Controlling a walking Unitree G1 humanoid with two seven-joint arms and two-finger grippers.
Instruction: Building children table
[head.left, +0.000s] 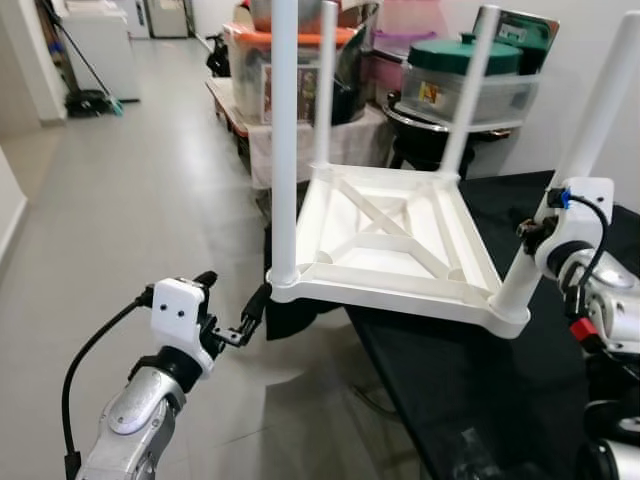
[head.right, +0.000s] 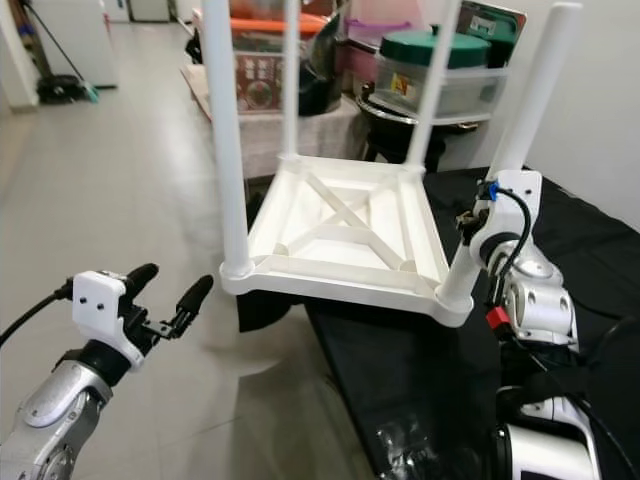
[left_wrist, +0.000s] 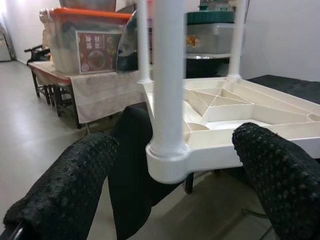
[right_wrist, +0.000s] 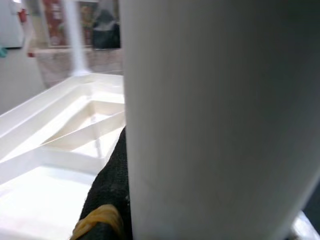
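Note:
A white children's table (head.left: 385, 240) lies upside down, its four legs pointing up, on the corner of a black-covered surface (head.left: 470, 380). Its near-left corner overhangs the floor. My right gripper (head.left: 533, 236) is shut on the near-right leg (head.left: 585, 130), low down near the tabletop; in the right wrist view a black finger (right_wrist: 107, 195) presses against that leg (right_wrist: 220, 115). My left gripper (head.left: 235, 292) is open, just left of the near-left corner and apart from it. In the left wrist view the near-left leg (left_wrist: 168, 75) stands between the two fingers (left_wrist: 65, 185).
Behind the table are lidded storage bins (head.left: 470, 80), an orange-lidded box (head.left: 250, 60) and a cloth-draped bench (head.left: 300, 140). Open grey floor (head.left: 120, 220) stretches left; a mop (head.left: 90, 100) and a white cabinet stand at the far left.

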